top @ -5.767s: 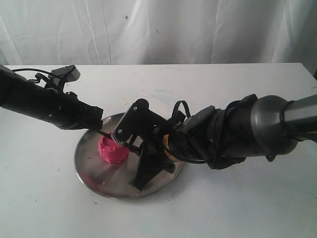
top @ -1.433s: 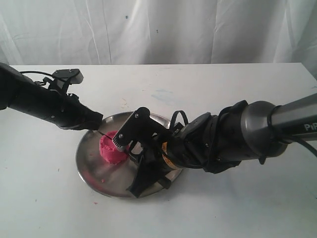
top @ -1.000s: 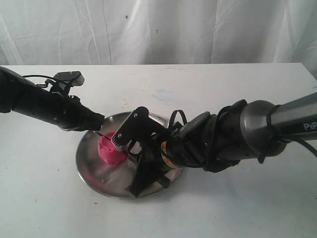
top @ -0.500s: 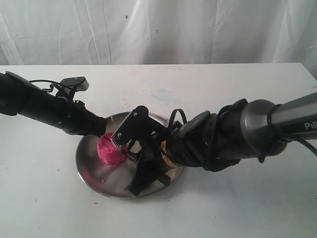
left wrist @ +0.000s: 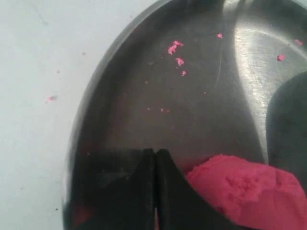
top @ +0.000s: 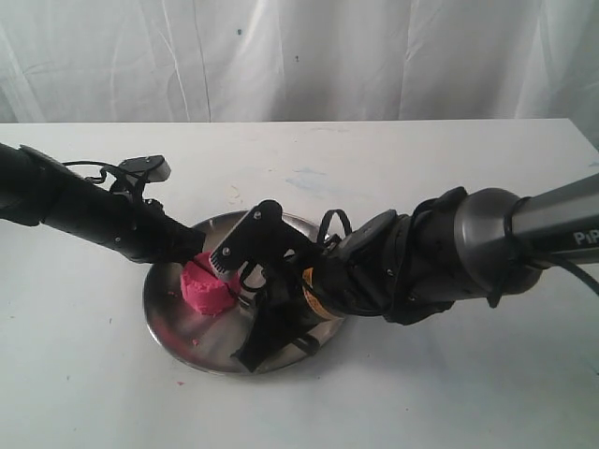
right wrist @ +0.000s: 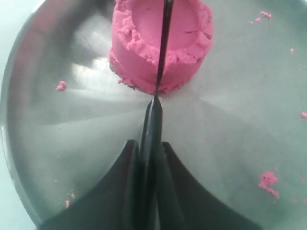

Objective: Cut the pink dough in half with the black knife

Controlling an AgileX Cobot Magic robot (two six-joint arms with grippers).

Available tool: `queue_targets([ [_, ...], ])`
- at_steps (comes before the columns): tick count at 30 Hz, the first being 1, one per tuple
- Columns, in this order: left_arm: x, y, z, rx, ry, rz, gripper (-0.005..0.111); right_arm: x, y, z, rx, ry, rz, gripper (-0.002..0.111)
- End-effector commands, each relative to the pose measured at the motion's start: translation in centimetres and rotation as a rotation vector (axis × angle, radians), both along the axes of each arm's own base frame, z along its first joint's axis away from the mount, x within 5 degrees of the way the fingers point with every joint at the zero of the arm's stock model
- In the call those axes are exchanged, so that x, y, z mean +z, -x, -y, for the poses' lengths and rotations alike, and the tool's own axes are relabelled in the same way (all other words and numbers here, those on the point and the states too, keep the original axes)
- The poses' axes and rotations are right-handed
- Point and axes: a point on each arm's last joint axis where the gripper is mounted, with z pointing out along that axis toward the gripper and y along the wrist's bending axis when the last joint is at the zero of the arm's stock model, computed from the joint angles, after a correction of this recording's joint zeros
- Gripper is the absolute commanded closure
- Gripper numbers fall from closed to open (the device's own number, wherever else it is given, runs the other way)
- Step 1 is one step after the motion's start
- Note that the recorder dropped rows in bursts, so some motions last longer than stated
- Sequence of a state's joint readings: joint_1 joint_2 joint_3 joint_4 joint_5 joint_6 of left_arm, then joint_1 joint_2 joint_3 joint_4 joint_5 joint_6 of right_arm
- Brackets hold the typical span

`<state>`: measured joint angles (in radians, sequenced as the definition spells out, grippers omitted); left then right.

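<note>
The pink dough (right wrist: 162, 45) is a stubby rimmed cylinder standing on the steel plate (right wrist: 57, 143). The black knife (right wrist: 152, 124) lies edge-down across the dough's top, its blade sunk into the near rim. My right gripper (right wrist: 151, 143) is shut on the knife's handle, just short of the dough (top: 208, 288). In the exterior view the right gripper (top: 243, 281) sits over the plate (top: 159, 318). My left gripper (left wrist: 156, 152) is shut with nothing seen between its fingers, tips low over the plate right beside the dough (left wrist: 244, 191). That left gripper (top: 192, 251) stands at the dough's far-left side.
Small pink crumbs (right wrist: 267, 181) are scattered on the plate and a few lie on the white table (top: 84, 374). A white curtain (top: 299, 56) hangs behind the table. Both arms crowd over the plate.
My left gripper has come down until it stands against the dough. The right gripper with the knife has dropped slightly; the dough looks pressed and less round.
</note>
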<state>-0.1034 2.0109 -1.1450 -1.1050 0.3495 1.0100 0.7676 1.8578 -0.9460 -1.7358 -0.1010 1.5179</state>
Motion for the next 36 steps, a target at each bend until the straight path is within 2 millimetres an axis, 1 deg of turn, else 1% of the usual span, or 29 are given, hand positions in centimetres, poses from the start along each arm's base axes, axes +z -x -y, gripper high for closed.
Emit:
queue_targets([
  [1,-1.2,0.8,0.2,-0.060,-0.007,-0.049,0.107,-0.2,0.4,-0.1,0.018,-0.007,-0.022,0.108],
  [5,-0.9,0.7,0.2,-0.060,-0.010,-0.034,0.107,-0.2,0.4,-0.1,0.018,-0.007,-0.022,0.108],
  [10,1.5,0.2,0.3,-0.079,0.005,0.028,0.107,-0.3,0.4,0.0,0.008,-0.010,-0.035,0.108],
  [13,2.4,0.3,0.3,-0.095,-0.004,0.054,0.107,-0.5,0.6,0.1,0.003,-0.006,-0.046,0.108],
  [17,2.9,0.4,0.2,-0.109,-0.016,0.066,0.107,-0.7,0.7,0.2,0.003,-0.002,-0.050,0.108],
  [22,2.8,0.5,0.2,-0.120,-0.020,0.057,0.107,-0.4,0.6,0.3,-0.008,0.003,-0.029,0.108],
  [24,2.8,0.5,0.2,-0.120,-0.026,0.049,0.107,0.1,0.5,0.4,-0.017,-0.001,-0.010,0.104],
  [26,2.7,0.6,0.2,-0.122,-0.030,0.048,0.107,0.7,0.4,0.5,-0.025,-0.009,0.010,0.096],
  [29,2.7,0.6,0.2,-0.127,-0.027,0.045,0.107,1.9,0.3,0.8,-0.044,-0.022,0.046,0.079],
  [30,2.7,0.6,0.2,-0.129,-0.026,0.043,0.107,2.1,0.3,0.9,-0.045,-0.027,0.052,0.075],
  [32,2.7,0.7,0.2,-0.132,-0.026,0.043,0.107,2.6,0.2,1.1,-0.045,-0.045,0.051,0.071],
  [36,2.7,0.7,0.2,-0.134,-0.024,0.041,0.107,2.9,-0.2,1.6,-0.034,-0.083,0.008,0.071],
])
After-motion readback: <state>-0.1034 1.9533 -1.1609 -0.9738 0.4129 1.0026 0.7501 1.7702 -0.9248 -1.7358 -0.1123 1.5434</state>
